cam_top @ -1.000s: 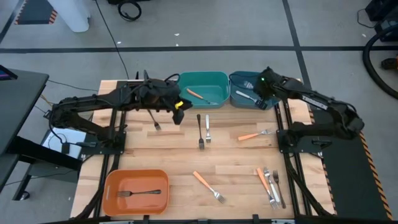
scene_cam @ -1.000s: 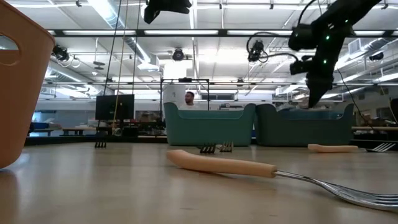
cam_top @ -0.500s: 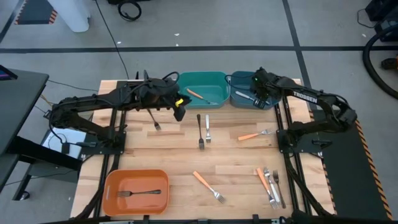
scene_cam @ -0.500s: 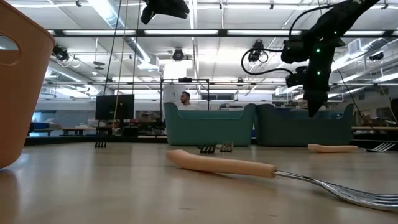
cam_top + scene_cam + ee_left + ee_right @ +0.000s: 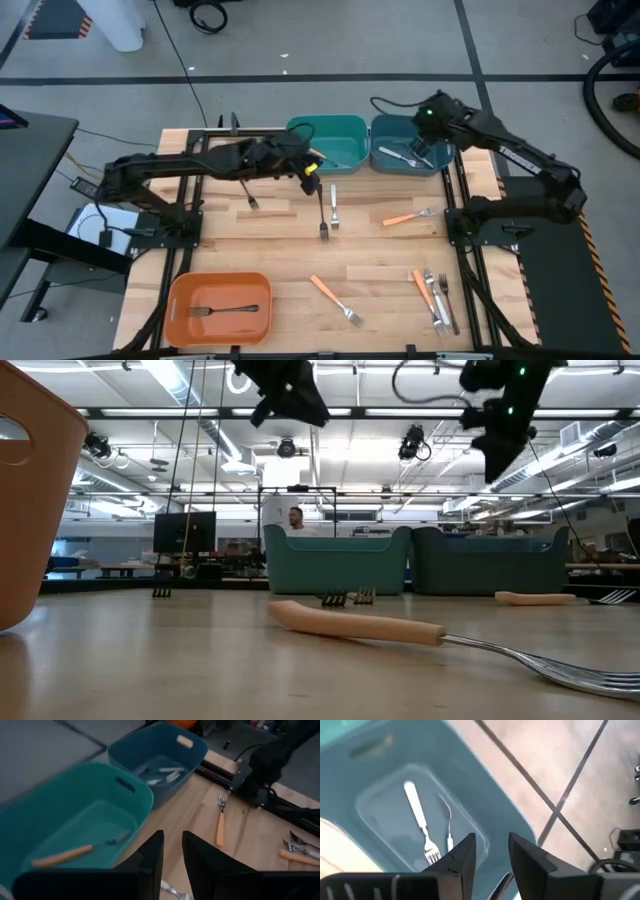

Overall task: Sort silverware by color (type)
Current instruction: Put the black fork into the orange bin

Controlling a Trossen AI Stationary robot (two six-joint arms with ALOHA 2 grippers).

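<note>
1. We see the left gripper (image 5: 312,170) reaching across the table, just in front of the teal bin (image 5: 350,126) and above the pair of forks at mid-table (image 5: 327,210). Its fingers (image 5: 150,862) stand a narrow gap apart with nothing between them.
2. The right gripper (image 5: 432,118) hangs over the blue bin (image 5: 385,126). Its fingers (image 5: 462,857) are parted and hold nothing.
3. In the blue bin we count two silver forks (image 5: 420,822) lying side by side on its floor.
4. The teal bin holds one orange-handled fork (image 5: 75,852).
5. The orange bin (image 5: 185,285), at the near left corner, contains a single dark fork (image 5: 228,311).
6. Loose on the wood we find a dark fork near the left arm (image 5: 249,196), an orange-handled fork right of centre (image 5: 410,216), another orange-handled fork toward the near edge (image 5: 334,300), and a cluster of forks at the near right (image 5: 434,298).
7. In the low view a person (image 5: 295,518) shows far behind the bins.
</note>
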